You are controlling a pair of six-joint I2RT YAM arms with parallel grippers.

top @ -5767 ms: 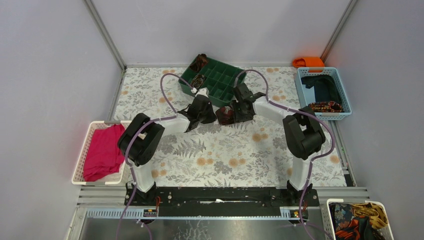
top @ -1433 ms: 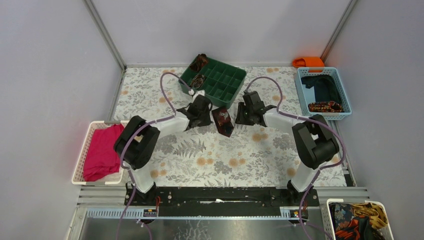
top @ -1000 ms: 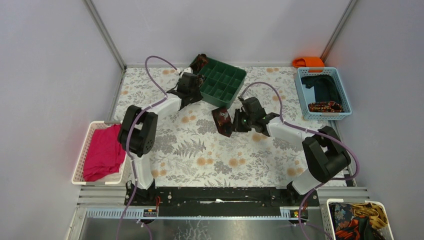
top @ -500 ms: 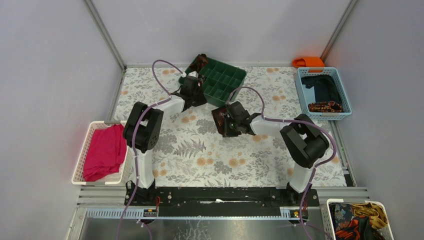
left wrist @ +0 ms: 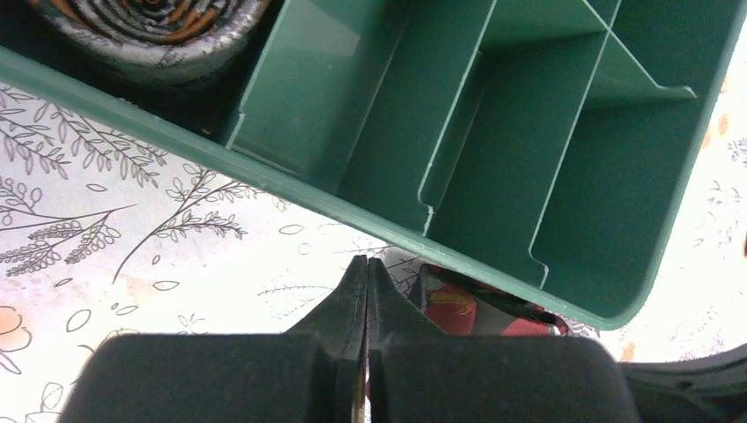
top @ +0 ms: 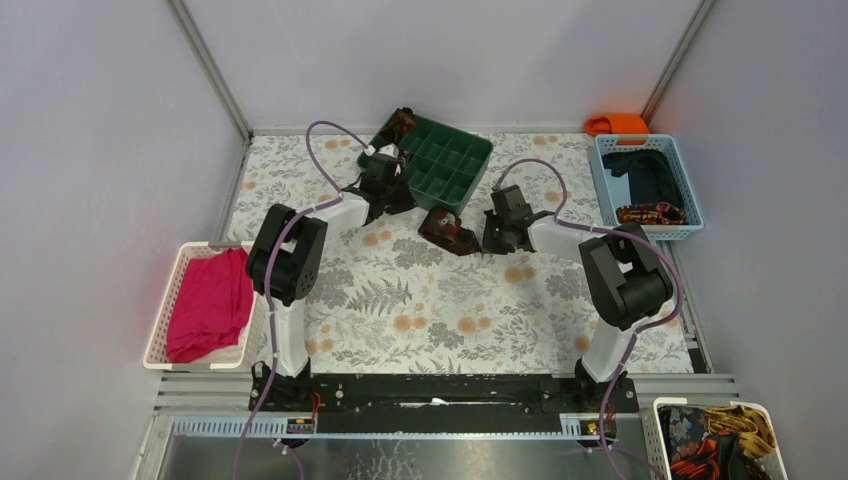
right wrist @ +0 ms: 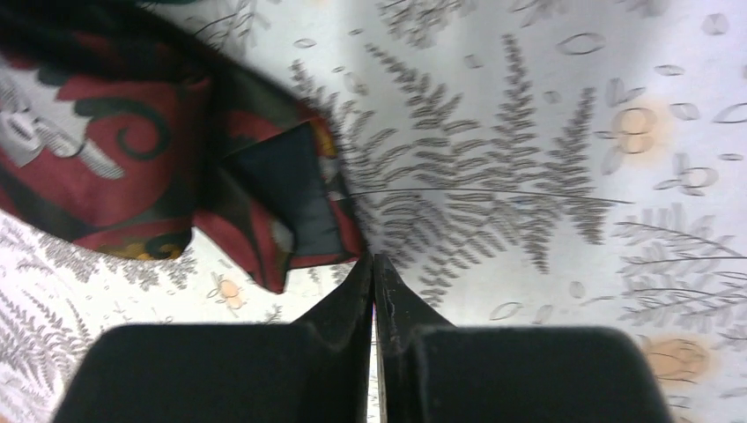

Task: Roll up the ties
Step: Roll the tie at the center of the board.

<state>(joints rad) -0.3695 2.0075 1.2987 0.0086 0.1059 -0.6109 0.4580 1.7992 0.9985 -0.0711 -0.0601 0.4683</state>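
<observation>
Step in hand: rolling, mid-way. One tie (top: 447, 228) lies loose on the surface (top: 400, 300), just at 6 o'clock of the green tray (top: 452, 152), a slack bundle with a flap and dark lining showing in the right wrist view. Nobody holds it.

Right gripper (right wrist: 374, 264) sits at 3 o'clock of the tie, fingers pressed together, empty, tips just beside the flap. Left gripper (left wrist: 366, 264) sits at 10 o'clock of the tie against the tray's near wall, also pinched closed on nothing. A rolled tie (left wrist: 150, 26) is already in a tray compartment.

Next, likely: the right gripper spreads, pinches the loose flap, and tightens the coil while the left steadies it; the coil then goes into a free compartment.
</observation>
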